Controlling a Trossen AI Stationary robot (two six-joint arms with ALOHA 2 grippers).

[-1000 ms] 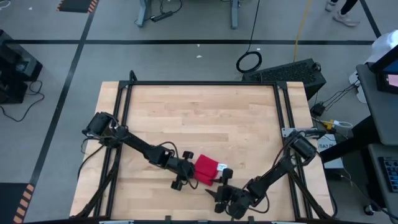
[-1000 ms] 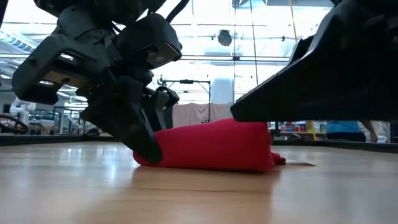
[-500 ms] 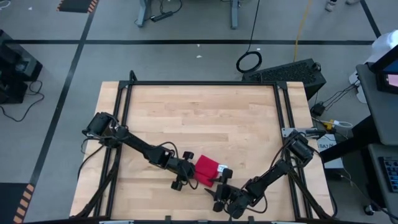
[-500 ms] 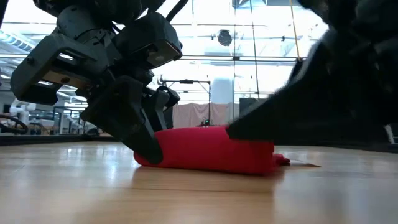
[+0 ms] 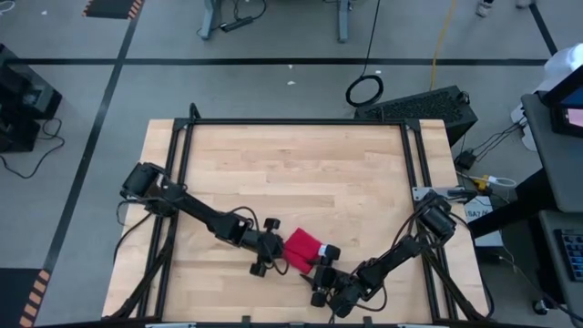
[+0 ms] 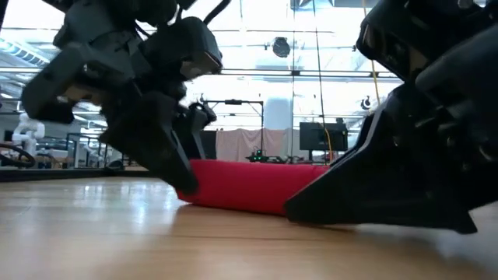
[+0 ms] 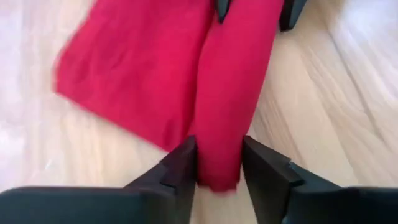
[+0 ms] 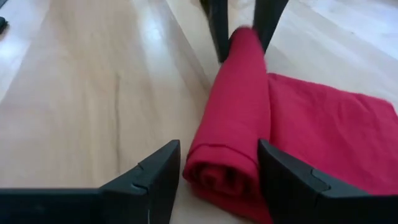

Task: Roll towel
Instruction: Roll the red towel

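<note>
The fingers of both grippers straddle the two ends of the towel's rolled part, and none of them clearly squeezes it. From above, the left gripper [image 5: 271,256] and the right gripper [image 5: 321,278] meet at the towel [image 5: 303,247], which lies on the wooden desk [image 5: 291,164] close to its near edge, about midway along it, each dark arm reaching in from its own side. At desk height, the towel [image 6: 253,185] shows as a low red roll lying flat on the wood, with the left gripper [image 6: 167,167] over one end and the right gripper [image 6: 366,194] looming large at the other. Past the left wrist, that gripper's fingers [image 7: 180,171] stand one on each side of the roll's end, close against the cloth, while the unrolled part of the towel [image 7: 134,74] spreads flat beside it. Past the right wrist, the fingers [image 8: 155,177] stand wider, set slightly apart from the spiral end of the towel [image 8: 233,134] between them.
</note>
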